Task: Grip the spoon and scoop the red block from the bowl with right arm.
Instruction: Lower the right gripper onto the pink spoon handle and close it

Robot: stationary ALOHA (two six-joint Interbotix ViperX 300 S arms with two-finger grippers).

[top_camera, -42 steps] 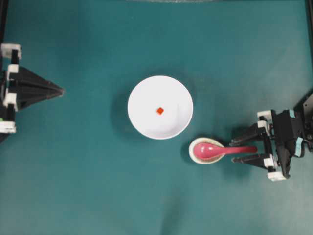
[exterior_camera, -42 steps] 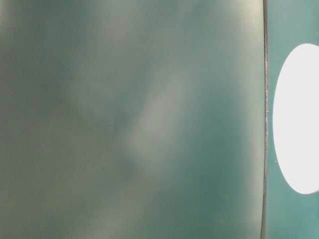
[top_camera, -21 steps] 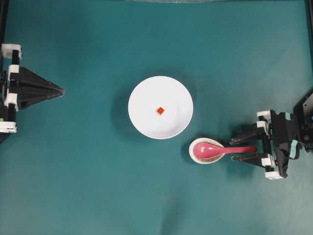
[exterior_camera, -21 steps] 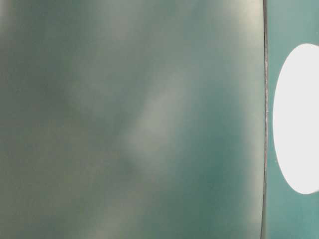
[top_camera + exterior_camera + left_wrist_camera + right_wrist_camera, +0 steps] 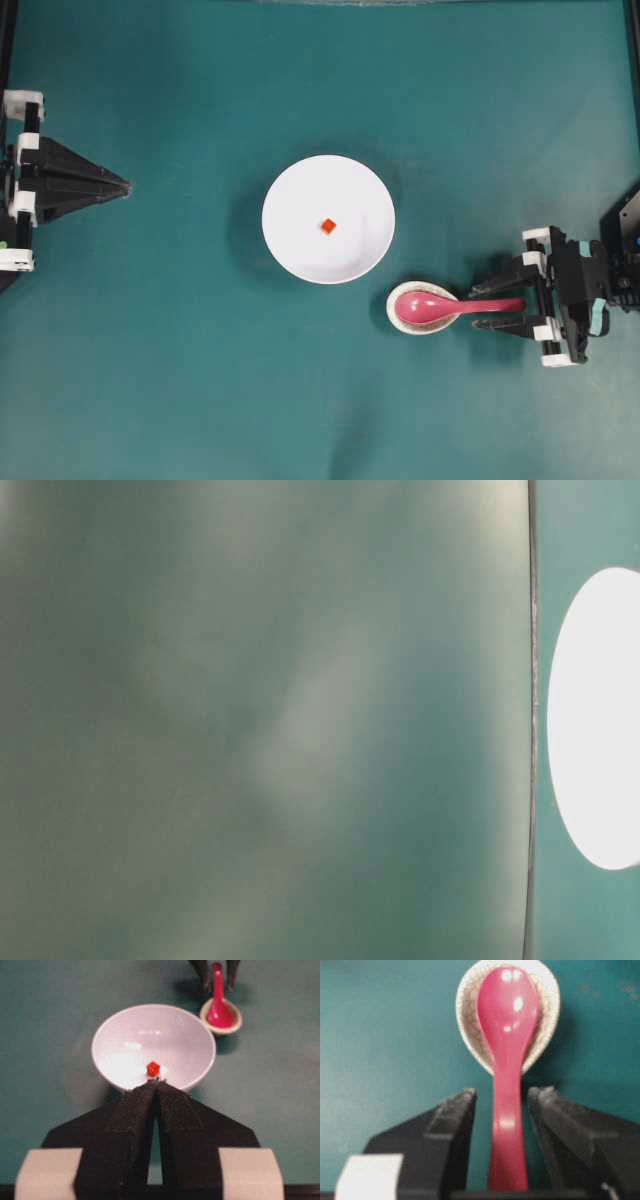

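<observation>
from above, the right gripper (image 5: 490, 307) is open around the handle of the spoon (image 5: 440, 307), whose scoop lies in a beige rest (image 5: 397, 316) beside the bowl (image 5: 290, 250) holding the red block (image 5: 328, 226). the left gripper (image 5: 122, 185) is closed and empty. at the right wrist, fingers (image 5: 457, 1115) flank the handle with small gaps, probably to clamp it.

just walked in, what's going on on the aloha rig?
The right gripper is lined up on the pink spoon, whose handle runs between its open fingers with a gap on each side, so nothing is gripped yet. The spoon's scoop rests in a small speckled dish beside the white bowl. The red block sits alone inside the bowl. The left gripper is parked at the table's left edge, shut and holding nothing.
</observation>
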